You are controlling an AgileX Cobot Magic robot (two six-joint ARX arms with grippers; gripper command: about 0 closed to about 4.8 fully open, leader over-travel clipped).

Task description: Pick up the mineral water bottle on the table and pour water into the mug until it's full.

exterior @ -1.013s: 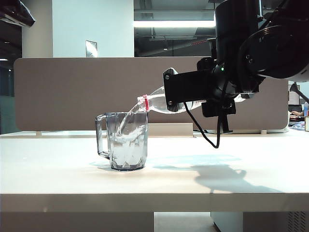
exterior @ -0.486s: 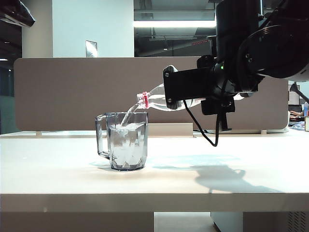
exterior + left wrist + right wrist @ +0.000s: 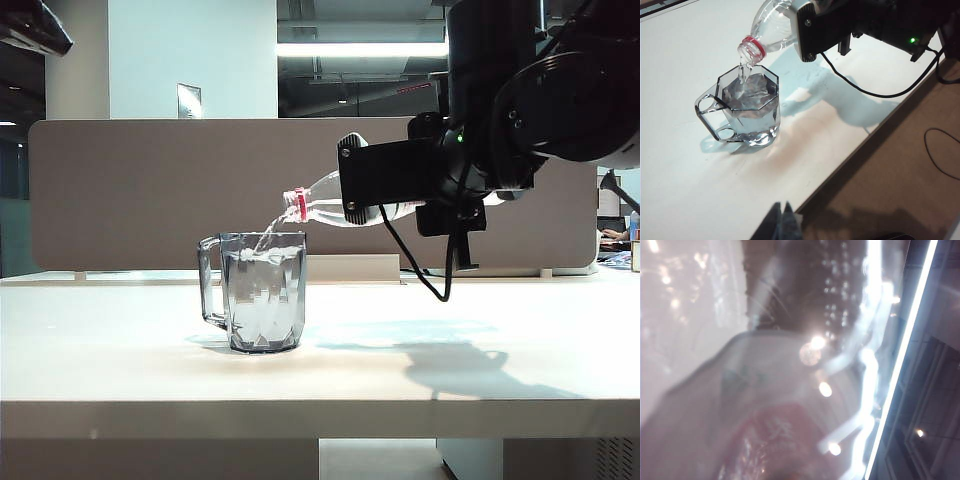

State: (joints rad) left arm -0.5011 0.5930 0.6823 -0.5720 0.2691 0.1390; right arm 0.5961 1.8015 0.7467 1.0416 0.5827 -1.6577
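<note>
Here the right gripper (image 3: pixel 385 185), right of center, clamps the mineral water bottle (image 3: pixel 325 203) nearly level, its mouth just above the mug (image 3: pixel 262 292) rim at frame center, while the left gripper (image 3: pixel 782 225) hangs back, its fingers shut on nothing.

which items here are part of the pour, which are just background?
In the job:
- mineral water bottle, tilted, held by right gripper
- water streaming out
- mug on table

Not in the job:
- left gripper, idle
- partition panel
</note>
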